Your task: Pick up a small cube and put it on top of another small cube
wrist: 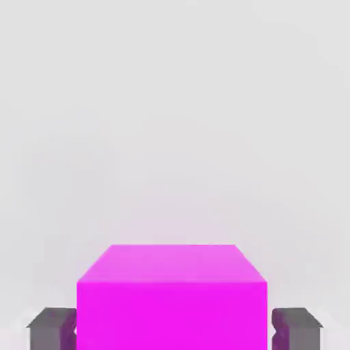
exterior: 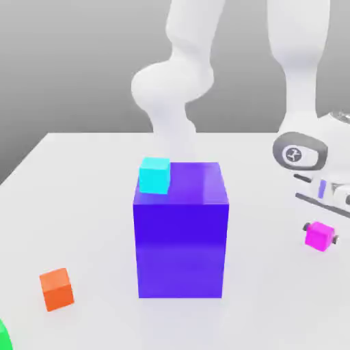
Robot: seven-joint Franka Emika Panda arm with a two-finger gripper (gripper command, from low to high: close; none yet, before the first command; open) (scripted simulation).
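At the exterior view's right, gripper [exterior: 320, 236] low over white table [exterior: 96, 205], pinching magenta cube [exterior: 320, 236]; fingertips [exterior: 306, 227] on two opposite sides. Hand view agrees: cube between the dark tips. Magenta cube is well apart from the big blue-purple block [exterior: 181, 246], which stands upright mid-table (cyan cube [exterior: 155, 176] on its top, toward the exterior view's left). Orange cube [exterior: 57, 289] on the table, exterior view's left. Green cube [exterior: 4, 336], cut off by the frame, at the exterior view's lower left corner, near orange. Pale arm [exterior: 299, 61] reaches down above the gripper.
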